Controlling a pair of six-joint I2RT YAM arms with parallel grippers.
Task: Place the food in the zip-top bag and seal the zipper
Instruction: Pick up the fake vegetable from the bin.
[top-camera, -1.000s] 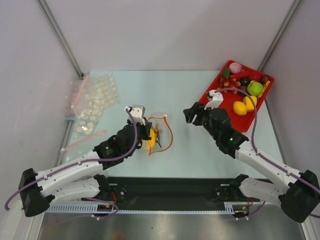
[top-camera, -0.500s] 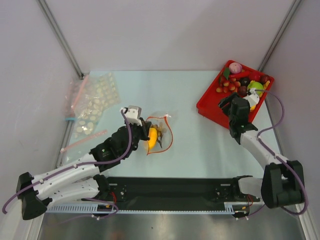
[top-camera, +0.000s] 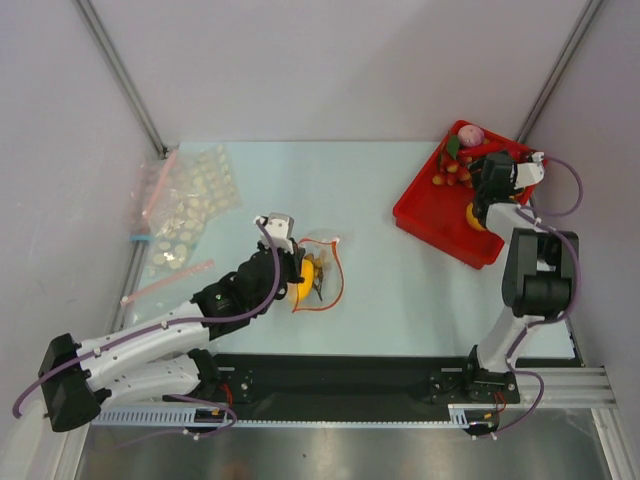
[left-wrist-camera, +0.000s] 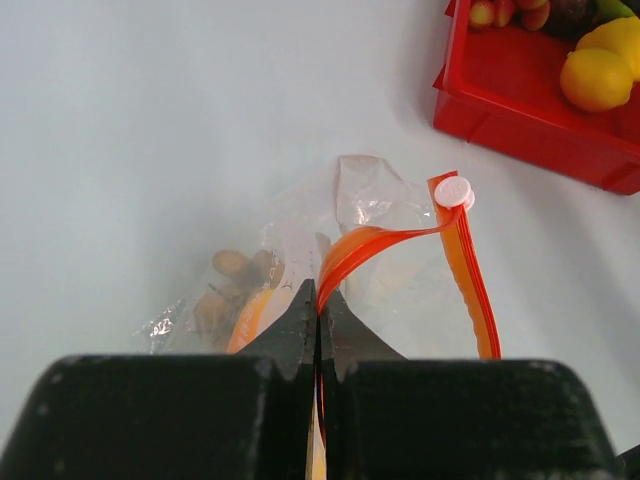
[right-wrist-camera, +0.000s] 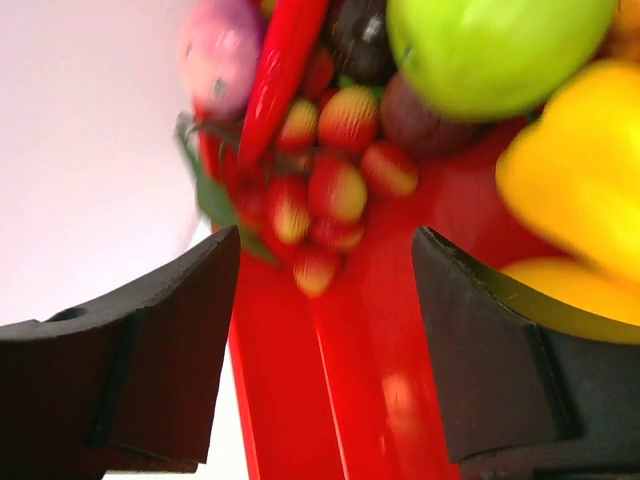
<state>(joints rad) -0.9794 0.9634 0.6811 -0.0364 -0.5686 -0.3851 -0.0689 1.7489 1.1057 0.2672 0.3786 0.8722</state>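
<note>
The top view shows the layout. The zip-top bag is held up by its rim at the left gripper, its mouth open, a little left of the middle. The red tray sits at the far right, well apart from it, and dotted bags lie heaped at the far left. This view does not show how either arm's jaws stand.

The left wrist view settles that for the left gripper. Its fingertips are pressed together with the zipper pinched between them. The red-orange strip arches away from the pinch to a white slider, then doubles back. Inside the clear film, just beside the fingertips, lie a brown nut cluster and an orange piece.

The right wrist view, though blurred, shows the right gripper over the tray with its fingers wide apart and nothing held. The loose food lies just beyond the fingertips. Small red-and-yellow berries sit between them. A red chili and a pink piece lie on one side, and a green apple and a yellow pepper on the other.
</note>
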